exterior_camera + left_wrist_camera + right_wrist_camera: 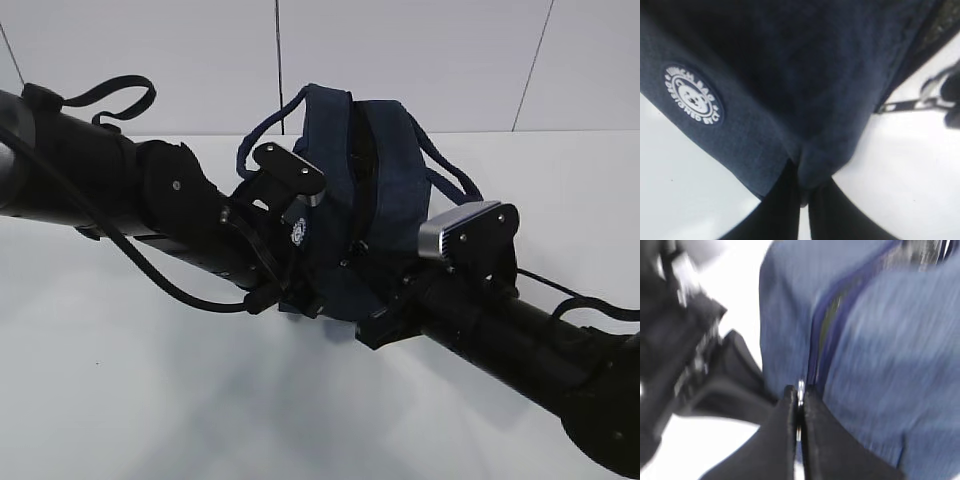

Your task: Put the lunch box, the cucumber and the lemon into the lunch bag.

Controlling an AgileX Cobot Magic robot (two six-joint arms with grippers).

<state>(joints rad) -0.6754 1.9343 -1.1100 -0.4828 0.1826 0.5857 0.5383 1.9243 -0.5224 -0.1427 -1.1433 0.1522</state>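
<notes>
White tabletop [120, 400] backed by a pale panelled wall [420, 60] carries the lunch bag [365, 190], upright at centre with both arms crowding its near side and masking its base. Left gripper [804, 200] has its fingers pressed together on a fold of navy fabric at the bag's lower edge, beside a round white badge [693, 94]. Right gripper [799, 412], in a blurred view, appears to pinch the metal zipper pull [800, 388] at the foot of the partly parted zipper [822, 325].
</notes>
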